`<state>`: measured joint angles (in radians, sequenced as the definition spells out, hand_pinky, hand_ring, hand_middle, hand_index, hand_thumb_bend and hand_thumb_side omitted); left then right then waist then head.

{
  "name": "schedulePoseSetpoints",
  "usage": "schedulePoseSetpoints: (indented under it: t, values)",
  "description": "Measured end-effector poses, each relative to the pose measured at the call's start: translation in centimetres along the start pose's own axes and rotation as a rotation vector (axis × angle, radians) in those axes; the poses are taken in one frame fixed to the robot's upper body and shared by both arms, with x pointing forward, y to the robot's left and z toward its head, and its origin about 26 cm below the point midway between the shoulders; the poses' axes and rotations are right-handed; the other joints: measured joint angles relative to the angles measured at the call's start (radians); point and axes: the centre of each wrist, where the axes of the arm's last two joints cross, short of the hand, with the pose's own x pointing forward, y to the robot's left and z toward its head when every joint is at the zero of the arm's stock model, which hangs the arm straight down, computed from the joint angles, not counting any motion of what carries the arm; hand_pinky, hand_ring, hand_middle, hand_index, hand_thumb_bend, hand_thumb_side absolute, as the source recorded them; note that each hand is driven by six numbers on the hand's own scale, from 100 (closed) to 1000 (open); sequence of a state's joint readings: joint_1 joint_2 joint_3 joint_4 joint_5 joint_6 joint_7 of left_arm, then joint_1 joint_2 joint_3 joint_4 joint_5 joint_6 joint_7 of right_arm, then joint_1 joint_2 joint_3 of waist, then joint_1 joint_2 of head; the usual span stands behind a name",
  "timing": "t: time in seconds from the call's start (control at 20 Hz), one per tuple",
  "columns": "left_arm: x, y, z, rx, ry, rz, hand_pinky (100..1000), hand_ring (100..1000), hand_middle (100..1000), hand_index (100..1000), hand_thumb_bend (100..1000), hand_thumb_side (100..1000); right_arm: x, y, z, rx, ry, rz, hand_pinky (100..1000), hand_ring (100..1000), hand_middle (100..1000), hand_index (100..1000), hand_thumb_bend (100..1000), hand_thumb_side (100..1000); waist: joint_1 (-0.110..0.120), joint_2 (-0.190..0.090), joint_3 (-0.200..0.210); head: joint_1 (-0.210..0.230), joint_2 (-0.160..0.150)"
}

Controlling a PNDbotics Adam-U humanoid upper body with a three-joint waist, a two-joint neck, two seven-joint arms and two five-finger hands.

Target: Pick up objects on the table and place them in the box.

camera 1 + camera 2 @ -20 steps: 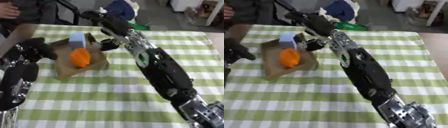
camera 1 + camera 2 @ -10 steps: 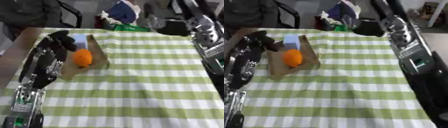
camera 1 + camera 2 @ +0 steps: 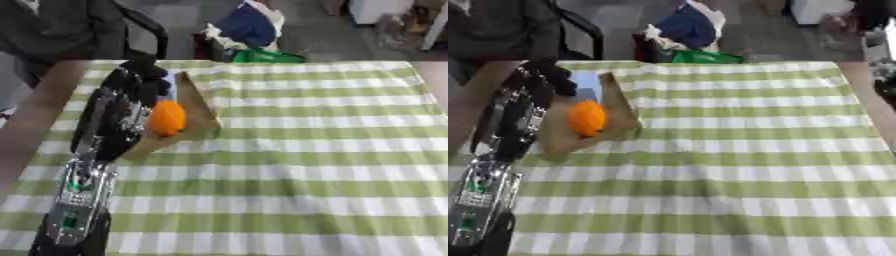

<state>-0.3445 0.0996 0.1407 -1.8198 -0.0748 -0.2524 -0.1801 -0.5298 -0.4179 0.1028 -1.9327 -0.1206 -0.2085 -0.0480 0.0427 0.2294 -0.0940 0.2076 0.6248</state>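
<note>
The cardboard box [image 3: 197, 107] sits at the left side of the desk [image 3: 315, 150], on the green checked cloth, and already holds 2 things: an orange ball [image 3: 166, 118] near its front and a pale blue block [image 3: 586, 86] behind it. The left hand [image 3: 140, 82] reaches along the box's left wall up to its far rim, apparently to steady or frame the box while things are dropped in; it is dark and blurred, so I cannot tell whether its fingers are wide, narrow or curled on the rim. The right hand is not clearly in view; only a dark part of the right arm [image 3: 877, 30] shows at the upper right corner. Compared with 0.5 s ago, the right arm has swung almost wholly out of the picture, and the whole scene sits in about the same place. The box, ball and block lie as before. No other loose object shows on the cloth, so the placing looks close to done.
</note>
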Motion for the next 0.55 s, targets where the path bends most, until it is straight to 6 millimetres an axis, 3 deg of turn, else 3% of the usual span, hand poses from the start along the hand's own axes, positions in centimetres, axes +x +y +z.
schedulePoseSetpoints:
  t: [0.25, 0.55]
  values:
    - [-0.2, 0.3, 0.2, 0.081, 0.012, -0.009, 641, 645, 643, 832, 217, 547, -0.3, -0.2, 2.8, -0.090, 0.068, -0.017, 858, 790, 692, 934, 100, 605, 0.018, 0.005, -0.021, 0.023, 0.018]
    - [-0.6, 0.3, 0.6, 0.108, 0.022, -0.008, 636, 635, 636, 831, 210, 551, -1.1, 0.2, 5.5, -0.160, 0.146, -0.031, 861, 784, 668, 926, 100, 620, 0.040, 0.005, -0.033, 0.024, 0.069]
